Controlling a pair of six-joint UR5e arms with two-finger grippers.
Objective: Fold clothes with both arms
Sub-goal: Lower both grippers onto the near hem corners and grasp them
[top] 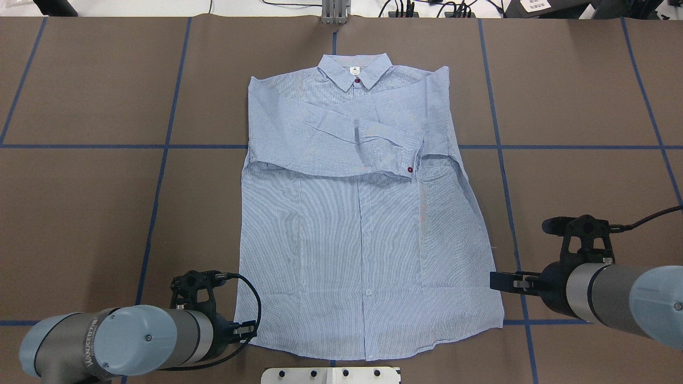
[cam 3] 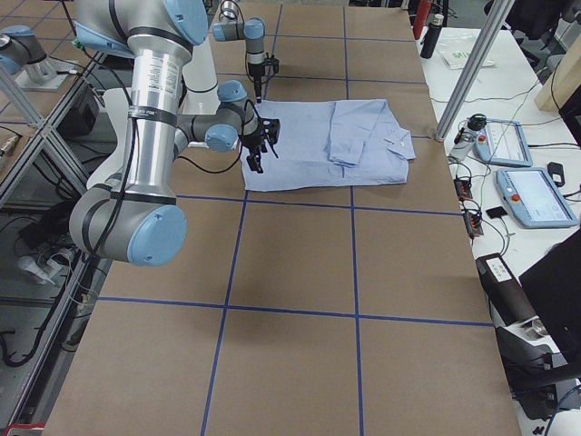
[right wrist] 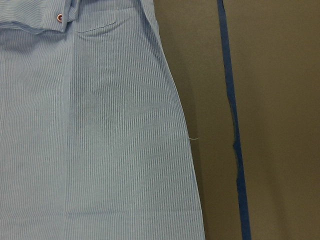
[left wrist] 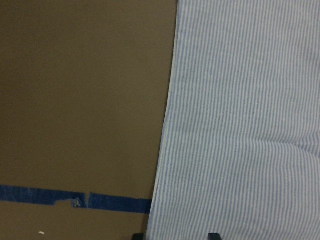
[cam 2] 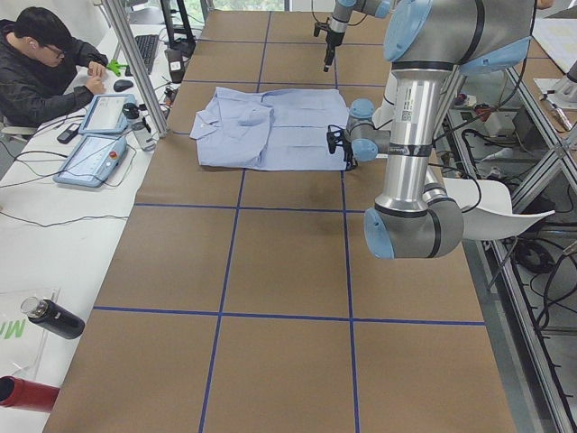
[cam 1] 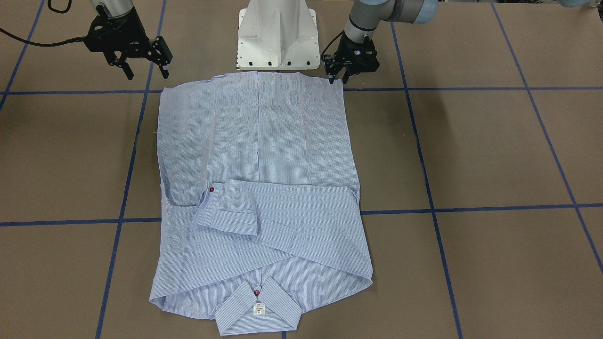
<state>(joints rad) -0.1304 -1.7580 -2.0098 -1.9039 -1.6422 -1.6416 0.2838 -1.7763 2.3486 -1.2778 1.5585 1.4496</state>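
Observation:
The light blue striped shirt point(cam 1: 264, 141) point(top: 363, 224) lies flat on the brown table, front up, collar at the far side. Both sleeves are folded across its chest, and one cuff shows a dark red button point(top: 410, 169). My left gripper point(cam 1: 339, 74) point(top: 245, 330) hangs open just over the shirt's near hem corner. In the left wrist view the shirt's side edge point(left wrist: 167, 125) runs between the two fingertips. My right gripper point(cam 1: 146, 70) point(top: 496, 281) is open beside the other hem corner, a little off the cloth. The right wrist view shows the shirt's side and pocket point(right wrist: 100, 140).
The white pedestal base point(cam 1: 275, 37) stands right behind the hem. Blue tape lines point(top: 160, 146) grid the table. A person point(cam 2: 45, 63) sits at a side desk with teach pendants point(cam 2: 95, 135). A dark bottle point(cam 2: 50, 317) stands on that desk.

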